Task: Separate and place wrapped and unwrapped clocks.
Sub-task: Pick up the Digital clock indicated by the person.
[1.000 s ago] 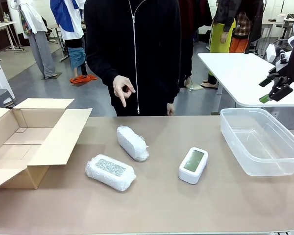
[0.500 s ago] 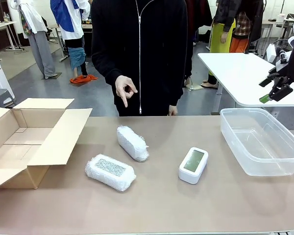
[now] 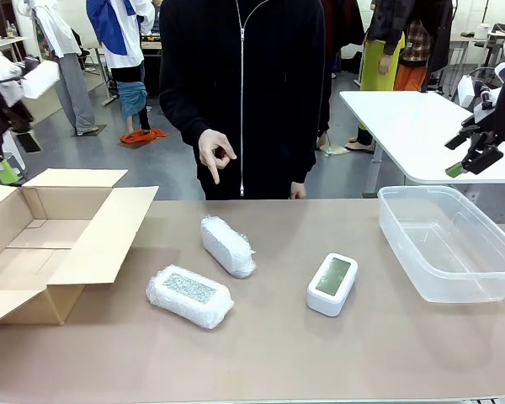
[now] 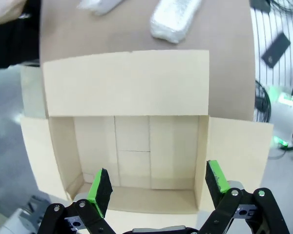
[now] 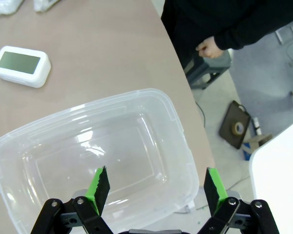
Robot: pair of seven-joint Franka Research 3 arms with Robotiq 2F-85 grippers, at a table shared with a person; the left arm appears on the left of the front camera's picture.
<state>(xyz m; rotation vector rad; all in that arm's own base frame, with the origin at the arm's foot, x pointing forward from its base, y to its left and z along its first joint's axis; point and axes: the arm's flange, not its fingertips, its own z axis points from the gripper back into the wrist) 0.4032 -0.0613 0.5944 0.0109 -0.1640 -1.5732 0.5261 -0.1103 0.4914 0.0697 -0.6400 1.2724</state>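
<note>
No clock was yet sorted: the speckled wrapped bundle, the plain wrapped bundle and the bare white clock lay between the cardboard box and the clear tub. The left gripper and right gripper hung spread and empty (one above each container); next, probably a reach down to one item.

White clock, grey-speckled wrapped bundle, tan box

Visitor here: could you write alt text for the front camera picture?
On a brown table lie two whitish bubble-wrapped bundles and a white plastic clock with a grey-green screen, between an open cardboard box at left and a clear plastic tub at right. A person in black stands behind, one hand pointing down.
</note>
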